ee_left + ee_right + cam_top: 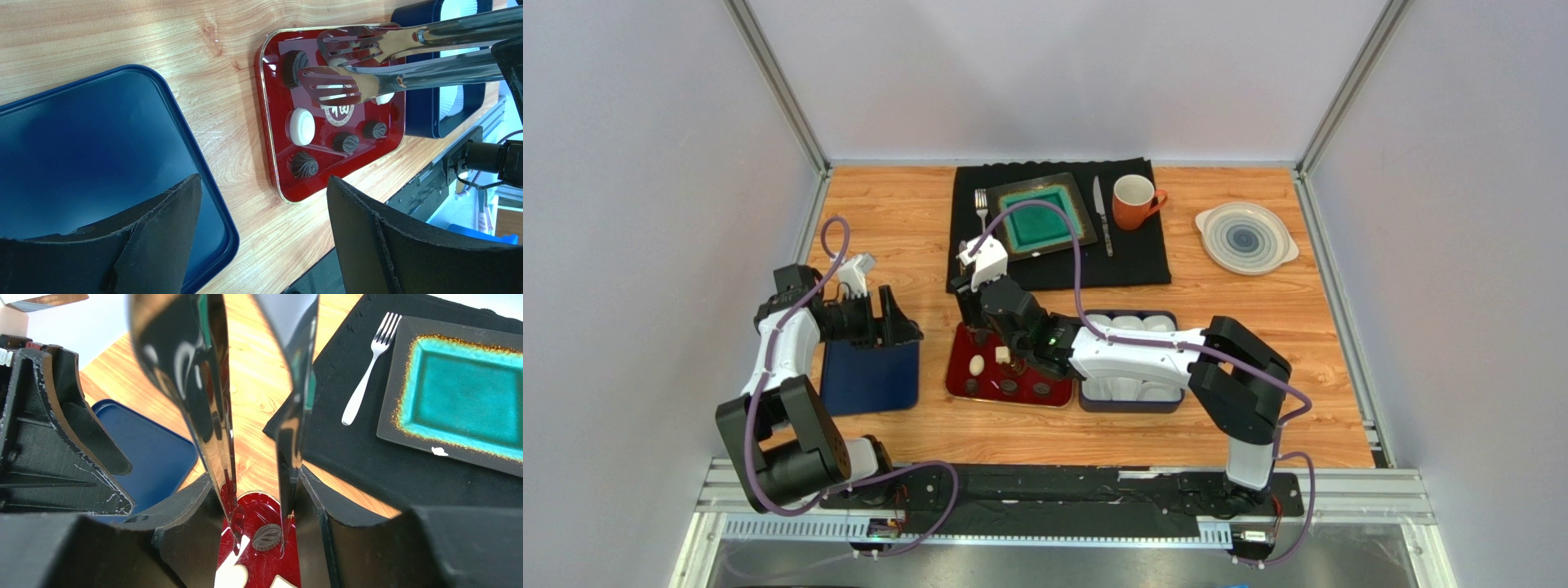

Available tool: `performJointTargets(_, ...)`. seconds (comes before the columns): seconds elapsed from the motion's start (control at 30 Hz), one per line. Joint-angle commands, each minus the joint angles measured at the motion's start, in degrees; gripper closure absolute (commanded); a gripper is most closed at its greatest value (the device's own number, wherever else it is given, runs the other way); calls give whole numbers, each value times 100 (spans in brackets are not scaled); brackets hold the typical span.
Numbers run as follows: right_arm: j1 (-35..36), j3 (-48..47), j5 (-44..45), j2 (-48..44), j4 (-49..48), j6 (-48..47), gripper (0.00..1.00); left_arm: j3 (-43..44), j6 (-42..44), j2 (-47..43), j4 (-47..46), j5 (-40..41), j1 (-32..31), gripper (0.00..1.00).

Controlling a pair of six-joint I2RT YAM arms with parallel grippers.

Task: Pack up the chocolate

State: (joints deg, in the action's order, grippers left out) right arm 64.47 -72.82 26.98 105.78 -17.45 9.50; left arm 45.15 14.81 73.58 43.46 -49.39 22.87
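The chocolate (1009, 388) lies in a red tray (955, 377) at mid-table: dark brown rounds, a white oval and a pale cube. My right gripper (1004, 316) is over the tray, shut on metal tongs (209, 404). In the right wrist view the gripper (255, 502) holds the blades apart, with a dark ridged chocolate (267, 537) between the tips. In the left wrist view the slotted tong heads (334, 73) hover beside a dark round (294, 66), and a white piece (302, 126) lies nearer. My left gripper (264, 184) is open and empty at the edge of a blue tray (92, 153).
A dark blue box (1130, 325) with white paper cups sits just right of the red tray. At the back, a black mat (1136, 257) carries a teal plate (1044, 218), fork (982, 202), knife (1100, 214) and orange mug (1133, 200). A grey plate (1246, 237) lies far right.
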Motion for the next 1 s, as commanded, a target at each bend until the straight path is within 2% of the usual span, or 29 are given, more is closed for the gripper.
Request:
performJointTargets(0.0,48,-93,123,75,-171,96,55,29,-13,-186,-84,-106,15,17)
performJointTargets(0.97,40,22,176,277,-48,254,58,73,57,-213,31,-309,15,17)
